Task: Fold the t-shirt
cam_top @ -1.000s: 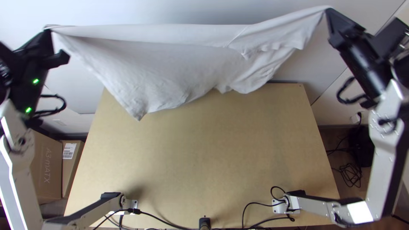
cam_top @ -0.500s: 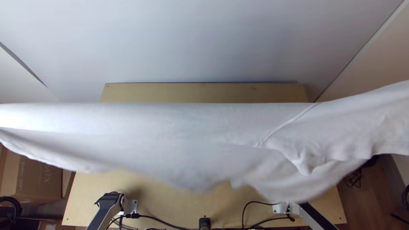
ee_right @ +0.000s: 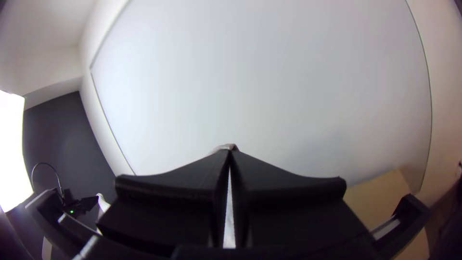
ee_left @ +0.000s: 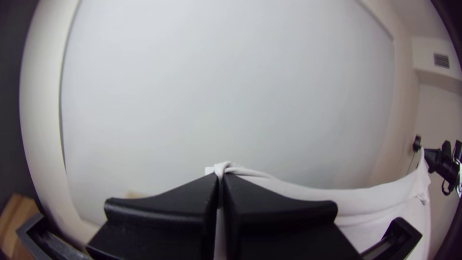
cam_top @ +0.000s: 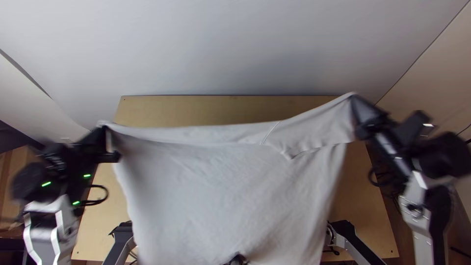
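Observation:
The white t-shirt [cam_top: 225,191] hangs in the air between both grippers, its upper edge stretched across the table and its body draped down toward the near edge. My left gripper [cam_top: 104,128] is shut on one upper corner; in the left wrist view a twist of cloth [ee_left: 225,169] sticks out between the tips of my left gripper [ee_left: 220,177]. My right gripper [cam_top: 352,98] is shut on the other end, near a seam and sleeve-like flap. In the right wrist view a bit of cloth shows at the tips of my right gripper [ee_right: 230,150].
The wooden table [cam_top: 196,105] lies beneath the shirt, with a pale wall [cam_top: 235,44] behind its far edge. Arm bases and cables stand at the near edge. A cardboard box [cam_top: 12,181] is at the left, beyond the table.
The shirt was held out over the far edge, then swept up close to the camera, its ends out of the picture. Now both grippers hold it lower over the table, its body swung toward the near side.

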Robot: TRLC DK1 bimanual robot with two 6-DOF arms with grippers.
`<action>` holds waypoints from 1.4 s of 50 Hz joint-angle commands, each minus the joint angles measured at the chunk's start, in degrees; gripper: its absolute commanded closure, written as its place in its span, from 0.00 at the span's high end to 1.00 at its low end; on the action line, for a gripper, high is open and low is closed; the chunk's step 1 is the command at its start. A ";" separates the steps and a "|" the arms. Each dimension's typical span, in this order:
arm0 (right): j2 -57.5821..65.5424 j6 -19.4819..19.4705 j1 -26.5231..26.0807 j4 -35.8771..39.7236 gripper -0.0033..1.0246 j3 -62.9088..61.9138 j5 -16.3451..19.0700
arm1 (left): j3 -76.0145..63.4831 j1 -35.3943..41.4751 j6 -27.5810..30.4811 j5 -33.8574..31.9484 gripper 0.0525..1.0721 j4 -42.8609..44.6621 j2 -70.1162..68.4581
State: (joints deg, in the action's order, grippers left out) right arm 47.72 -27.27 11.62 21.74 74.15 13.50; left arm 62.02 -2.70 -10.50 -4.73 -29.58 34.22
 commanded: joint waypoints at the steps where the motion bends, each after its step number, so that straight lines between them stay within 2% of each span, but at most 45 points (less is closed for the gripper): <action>1: -1.23 -1.65 -0.10 -4.33 0.03 -13.07 0.74 | -12.62 0.50 -0.13 -2.56 0.02 4.36 -1.61; 6: -0.18 -2.44 -0.02 -10.31 0.03 -22.82 1.80 | -18.16 0.50 -0.13 -4.50 0.02 8.49 2.17; 11: 4.31 -2.18 0.07 -14.18 0.02 -26.86 2.24 | -19.66 0.50 -0.04 -5.29 0.02 11.92 8.67; 28: 24.08 -2.70 -2.83 -21.74 0.03 -21.15 3.64 | -18.86 -0.64 1.63 -7.22 0.02 25.36 28.54; 35: 33.13 -2.70 -3.18 -24.20 0.03 -17.02 3.64 | -13.50 -2.40 1.71 -8.45 0.02 27.30 38.64; 44: 43.77 -2.88 -3.79 -24.11 0.03 -9.99 3.47 | -4.19 -4.68 2.06 -10.39 0.02 28.35 50.60; 52: 51.94 -2.88 -4.67 -23.49 0.03 -3.31 1.88 | 4.16 -5.65 2.15 -10.56 0.02 28.35 59.91; 70: 69.17 -2.79 -8.19 -16.20 0.03 17.08 0.30 | 22.80 -4.51 1.36 -10.56 0.02 25.19 76.96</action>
State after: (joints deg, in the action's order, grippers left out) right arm 112.84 -28.97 5.04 3.99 85.62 15.11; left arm 79.35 -7.53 -8.99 -15.27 -3.42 107.72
